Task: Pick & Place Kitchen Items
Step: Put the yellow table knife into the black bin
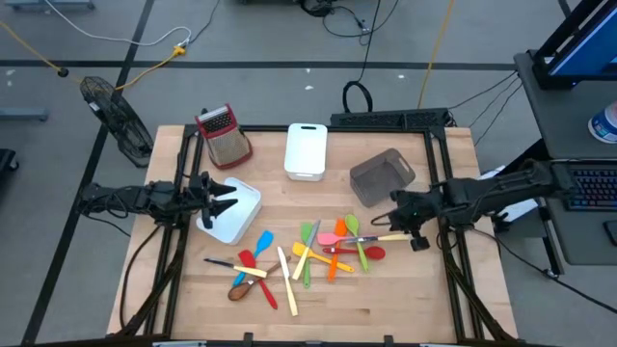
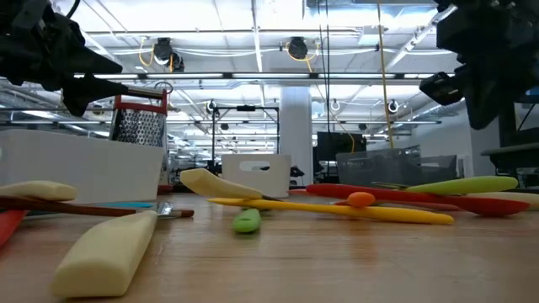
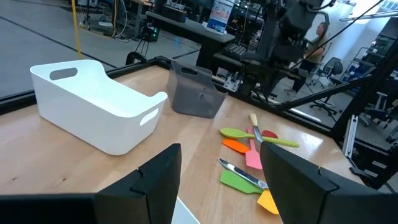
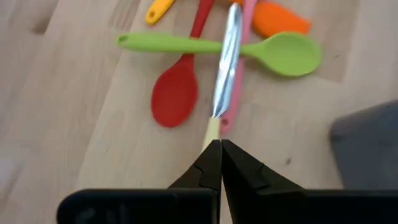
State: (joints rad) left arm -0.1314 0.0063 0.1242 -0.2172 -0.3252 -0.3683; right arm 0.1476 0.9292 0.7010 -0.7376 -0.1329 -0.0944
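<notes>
Wooden table (image 1: 386, 289): our right gripper (image 4: 221, 149) is shut, empty, above a cream-handled knife (image 4: 225, 68) among scattered utensils; our left gripper (image 3: 217, 180) hangs open above a white bin (image 1: 246, 226).

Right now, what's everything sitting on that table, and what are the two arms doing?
Toy utensils: about fifteen; red, blue, green, orange, pink, yellow, cream, brown; scattered on the table's front half.
Knives: at least two, silver blades, cream handles; lying among the utensils.
White bins: two; one at the back centre, one at the left.
Grey bin: one, back right.
Box grater: one, metal with red handle, back left.
Left gripper: jaws open, over the left white bin.
Right gripper: jaws shut, empty, above a knife, by the utensil pile's right side.
</notes>
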